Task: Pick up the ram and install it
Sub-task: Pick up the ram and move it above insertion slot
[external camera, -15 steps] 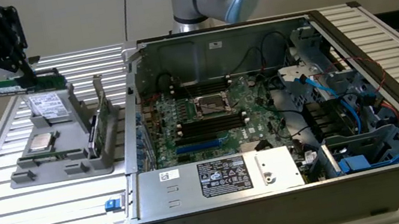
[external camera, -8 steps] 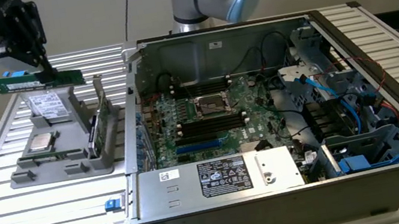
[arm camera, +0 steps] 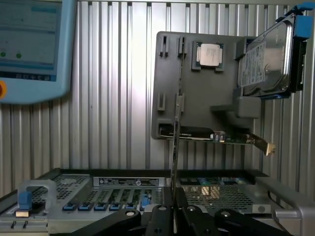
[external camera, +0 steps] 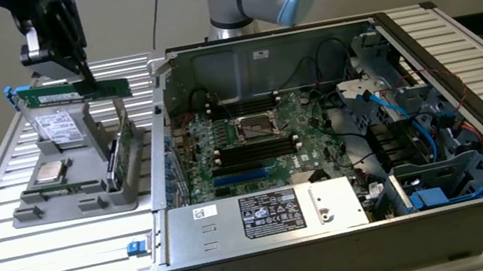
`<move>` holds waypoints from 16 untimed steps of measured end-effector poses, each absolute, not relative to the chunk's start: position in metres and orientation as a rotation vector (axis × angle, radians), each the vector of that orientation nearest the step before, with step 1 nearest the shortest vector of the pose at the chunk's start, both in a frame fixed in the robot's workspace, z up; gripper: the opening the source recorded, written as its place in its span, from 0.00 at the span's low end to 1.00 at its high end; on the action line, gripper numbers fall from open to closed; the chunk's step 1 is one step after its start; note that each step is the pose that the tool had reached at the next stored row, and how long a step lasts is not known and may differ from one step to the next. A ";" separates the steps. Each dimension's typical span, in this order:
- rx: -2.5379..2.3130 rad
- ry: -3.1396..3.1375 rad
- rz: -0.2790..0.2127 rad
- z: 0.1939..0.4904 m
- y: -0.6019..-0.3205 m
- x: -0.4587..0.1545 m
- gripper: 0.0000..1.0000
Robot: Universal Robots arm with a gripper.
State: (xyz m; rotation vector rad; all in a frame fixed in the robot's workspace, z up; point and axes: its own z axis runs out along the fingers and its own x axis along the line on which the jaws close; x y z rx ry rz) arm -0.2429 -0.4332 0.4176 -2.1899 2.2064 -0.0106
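Observation:
The ram (external camera: 75, 94) is a thin green stick with a whitish label. It hangs level in the air above the grey parts holder (external camera: 75, 196), at the exterior view's left. My gripper (external camera: 83, 82) is shut on it from above, near its middle. In the wrist view the ram (arm camera: 175, 142) appears edge-on as a thin line running out from between my fingertips (arm camera: 174, 209), over the holder (arm camera: 197, 93). The open computer case (external camera: 320, 137) lies to the exterior view's right, with the motherboard's black slots (external camera: 256, 149) bare.
The holder carries a silver processor chip (external camera: 51, 172), a hard drive (external camera: 57, 126) and a larger green expansion card (external camera: 127, 143). A power supply (external camera: 265, 214) and cables fill the case's near side. A teach pendant (arm camera: 29, 44) lies on the slatted table.

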 end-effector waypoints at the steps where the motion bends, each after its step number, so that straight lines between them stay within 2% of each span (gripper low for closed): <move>1: -2.190 2.206 -0.011 0.418 -0.433 -0.238 0.14; 16: -2.192 2.204 -0.011 0.410 -0.431 -0.170 0.14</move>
